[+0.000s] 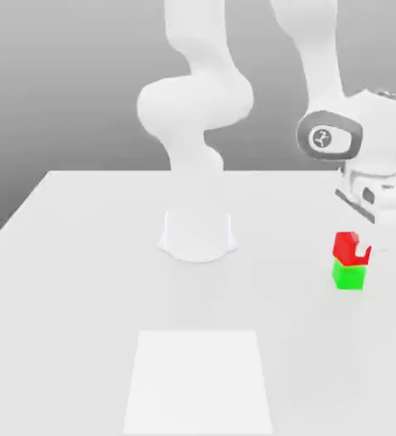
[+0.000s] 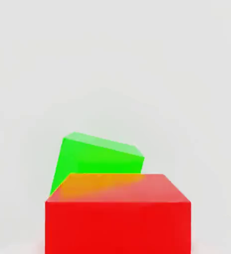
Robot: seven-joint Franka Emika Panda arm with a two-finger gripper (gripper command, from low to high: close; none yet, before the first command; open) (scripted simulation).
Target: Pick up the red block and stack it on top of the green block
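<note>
Red block (image 2: 118,218) partly covering green block (image 2: 100,156)

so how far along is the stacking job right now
Done: the red block is lifted and sits directly above the green block on the table. In hand: the gripper is at the red block. Left: confirm it rests squarely, then retreat.

No readable text or labels anywhere
</note>
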